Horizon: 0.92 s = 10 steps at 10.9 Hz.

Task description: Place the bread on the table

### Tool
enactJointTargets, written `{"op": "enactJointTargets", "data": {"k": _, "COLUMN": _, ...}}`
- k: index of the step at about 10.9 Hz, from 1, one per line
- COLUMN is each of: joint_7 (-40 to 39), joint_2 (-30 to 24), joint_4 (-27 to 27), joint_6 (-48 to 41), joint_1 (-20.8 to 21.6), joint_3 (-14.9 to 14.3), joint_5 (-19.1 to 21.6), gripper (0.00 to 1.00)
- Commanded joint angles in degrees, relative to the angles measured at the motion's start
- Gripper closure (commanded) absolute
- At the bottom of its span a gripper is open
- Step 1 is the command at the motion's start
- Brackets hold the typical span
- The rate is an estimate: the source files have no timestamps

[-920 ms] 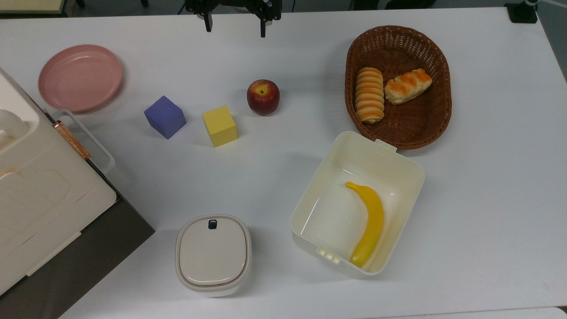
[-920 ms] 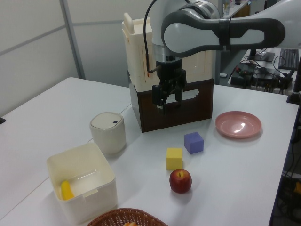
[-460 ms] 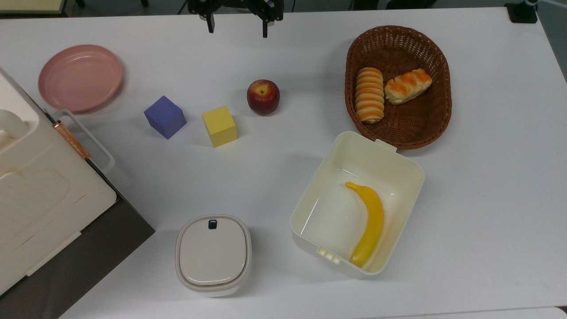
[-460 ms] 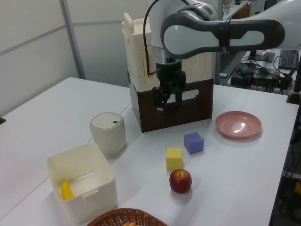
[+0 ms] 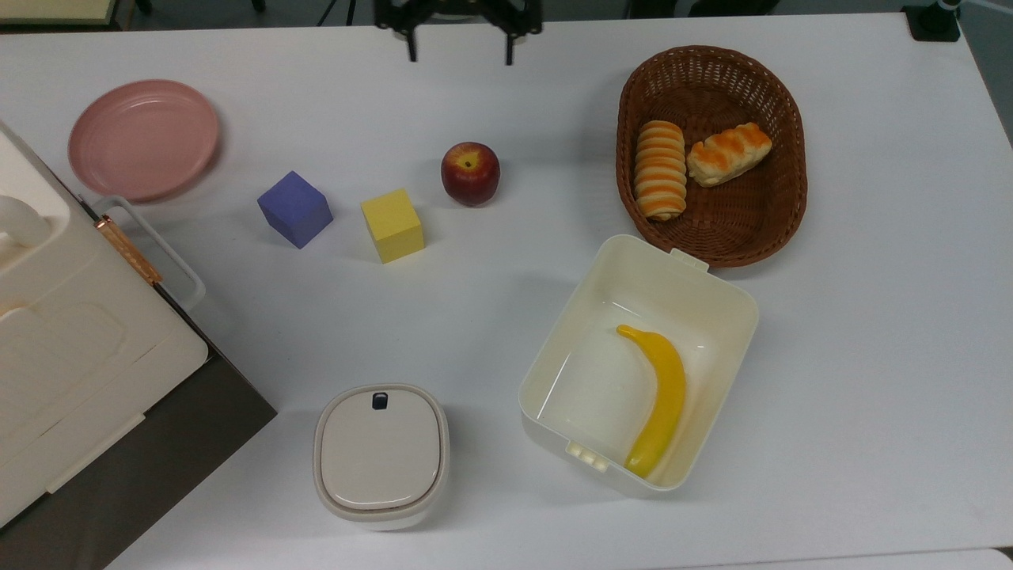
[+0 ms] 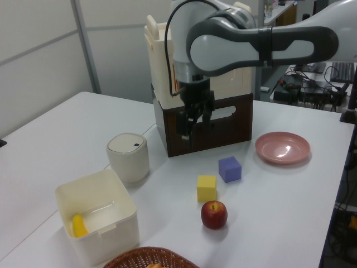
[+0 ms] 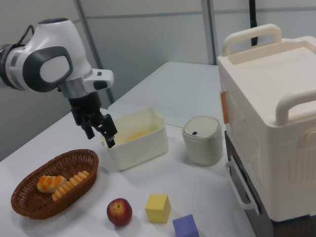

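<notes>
White table (image 5: 870, 356) filled most of the top view. At the upper right of that frame the bread (image 5: 729, 153) lay inside the wicker basket (image 5: 783, 214), touching a striped roll (image 5: 660, 169) on the top view's left. My gripper (image 5: 460, 55) hung at the upper centre edge, well apart from the basket, fingers spread wide with nothing between them. An apple (image 5: 470, 172) sat on the table below the gripper in that frame.

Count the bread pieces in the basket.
2, side by side in the wicker basket: the striped roll on the top view's left, the bread on its right. None seems hidden.
</notes>
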Motion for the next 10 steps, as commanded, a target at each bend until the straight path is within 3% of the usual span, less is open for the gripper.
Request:
{"op": "enactJointTargets", "data": {"k": 1, "joint_7": 4.04, "joint_2": -1.04, "joint_4": -1.42, "joint_6": -0.37, "joint_1": 6.3, "joint_3": 0.41, "joint_5": 0.91, "gripper": 0.0}}
{"op": "enactJointTargets", "data": {"k": 6, "joint_7": 16.61, "joint_2": 2.74, "joint_4": -1.5, "joint_6": -0.1, "joint_1": 19.66, "joint_3": 0.41, "joint_5": 0.82, "gripper": 0.0}}
{"op": "enactJointTargets", "data": {"k": 10, "joint_7": 31.09, "joint_2": 6.08, "joint_4": -2.64, "joint_6": 5.06, "joint_1": 25.91, "joint_3": 0.41, "joint_5": 0.91, "gripper": 0.0}}
